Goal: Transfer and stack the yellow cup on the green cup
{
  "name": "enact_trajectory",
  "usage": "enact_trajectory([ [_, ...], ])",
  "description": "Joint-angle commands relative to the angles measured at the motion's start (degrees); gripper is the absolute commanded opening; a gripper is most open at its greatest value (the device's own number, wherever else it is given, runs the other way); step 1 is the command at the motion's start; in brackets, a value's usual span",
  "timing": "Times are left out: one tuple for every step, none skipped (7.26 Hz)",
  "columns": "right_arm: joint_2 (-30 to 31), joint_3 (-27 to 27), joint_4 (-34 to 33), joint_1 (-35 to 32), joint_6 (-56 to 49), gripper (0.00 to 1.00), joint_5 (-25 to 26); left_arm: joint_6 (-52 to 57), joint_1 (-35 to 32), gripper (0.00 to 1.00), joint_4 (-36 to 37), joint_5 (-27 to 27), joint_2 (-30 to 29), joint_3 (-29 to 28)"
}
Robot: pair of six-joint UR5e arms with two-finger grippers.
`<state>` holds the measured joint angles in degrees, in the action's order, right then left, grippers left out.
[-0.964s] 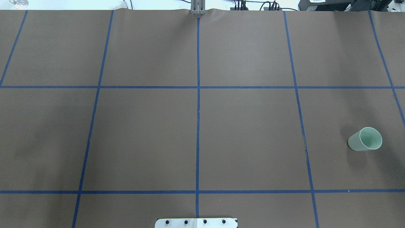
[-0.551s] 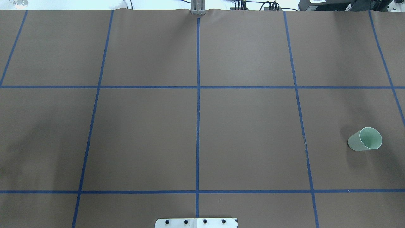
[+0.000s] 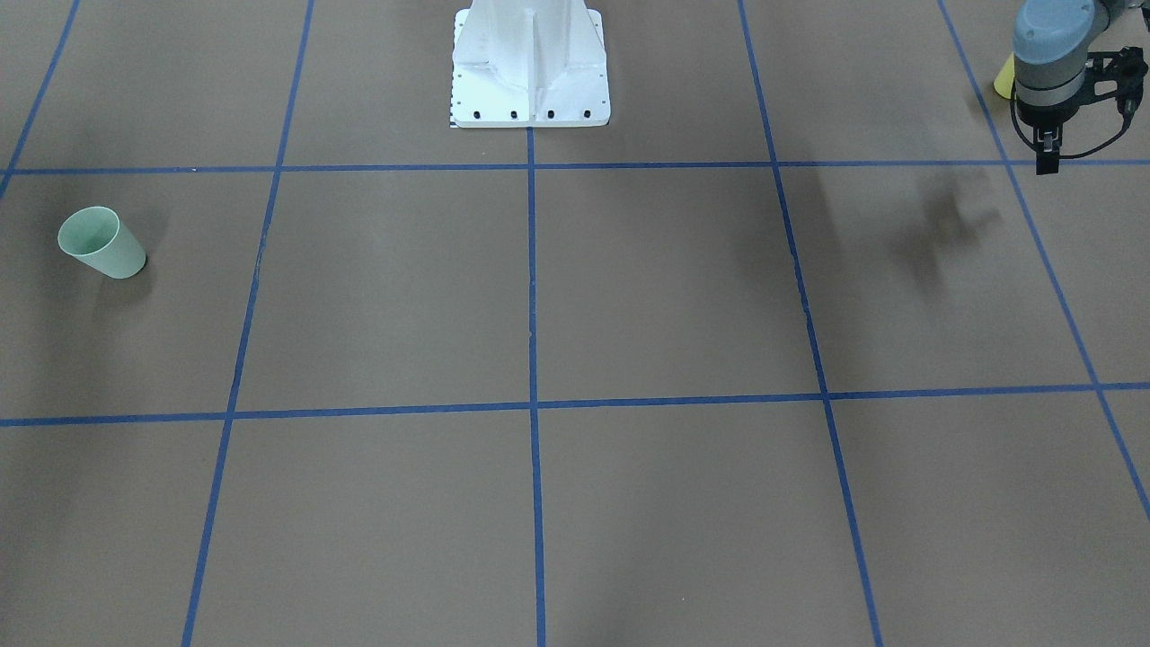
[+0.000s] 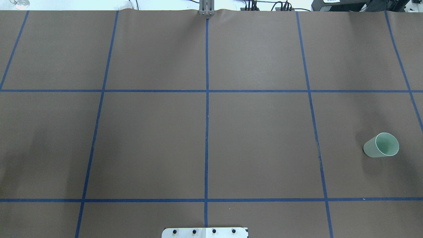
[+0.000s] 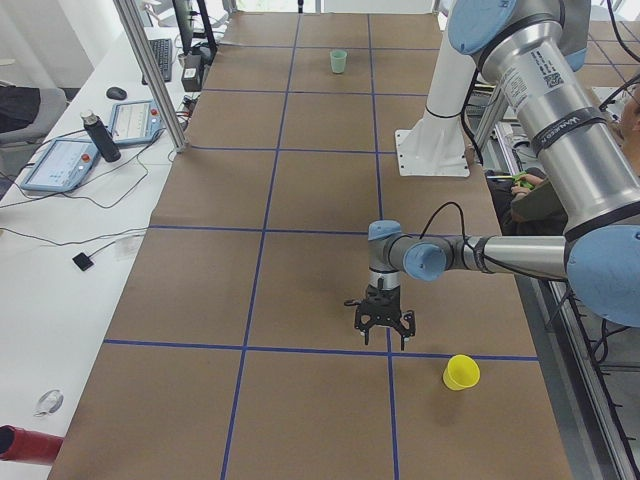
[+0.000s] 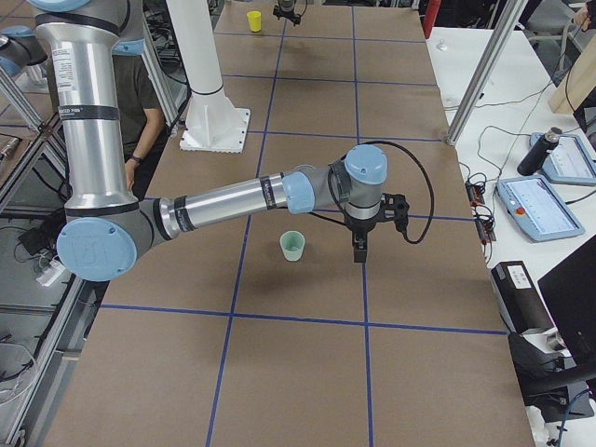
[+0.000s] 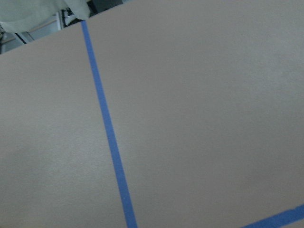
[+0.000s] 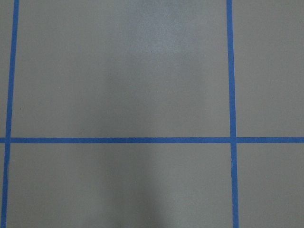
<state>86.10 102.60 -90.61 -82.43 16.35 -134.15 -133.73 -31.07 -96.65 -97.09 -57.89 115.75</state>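
Yellow cup [image 5: 461, 372] stands upright, mouth up, on the brown bench [image 5: 300, 290] at the robot's left end. Left gripper [image 5: 385, 334] hangs over a blue tape line [image 5: 300, 347] near that cup but not touching it, jaws apart. Green cup [image 6: 292, 246] stands upright at the opposite end, well apart from the yellow one; right gripper [image 6: 359, 251] sits just beside it, and I cannot tell how its jaws stand

- green cup [image 4: 381, 145] stands on table [image 4: 257, 142], at robot's right end
- yellow cup [image 5: 461, 372] at the left end, nearer robot-side edge
- left gripper [image 5: 382, 335] near yellow cup, on its far-from-robot side
- right gripper [image 6: 359, 253] near green cup, same side, apart
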Motion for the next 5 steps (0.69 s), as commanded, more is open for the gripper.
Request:
enact_trajectory([
  [0.03, 0.93, 0.0, 0.68, 0.0, 1.0, -0.06, -14.73, 8.18, 0.98, 13.14, -1.96, -0.3, 3.08],
  [0.03, 1.11, 0.0, 1.3, 0.0, 1.0, -0.06, -20.46, 11.87, 0.98, 14.2, -3.53, -0.21, 2.64],
  [-0.14, 1.2, 0.0, 2.61, 0.09, 1.0, 0.46, -26.69, 15.39, 0.98, 15.69, -4.42, -0.64, 2.73],
  [-0.14, 1.46, 0.0, 3.14, 0.09, 1.0, 0.9, -31.02, 18.65, 0.98, 17.53, -7.21, -0.56, 2.12],
  [-0.14, 1.81, 0.0, 3.41, 0.09, 1.0, 0.99, -35.15, 20.85, 0.97, 17.64, -7.76, -0.39, 2.02],
])
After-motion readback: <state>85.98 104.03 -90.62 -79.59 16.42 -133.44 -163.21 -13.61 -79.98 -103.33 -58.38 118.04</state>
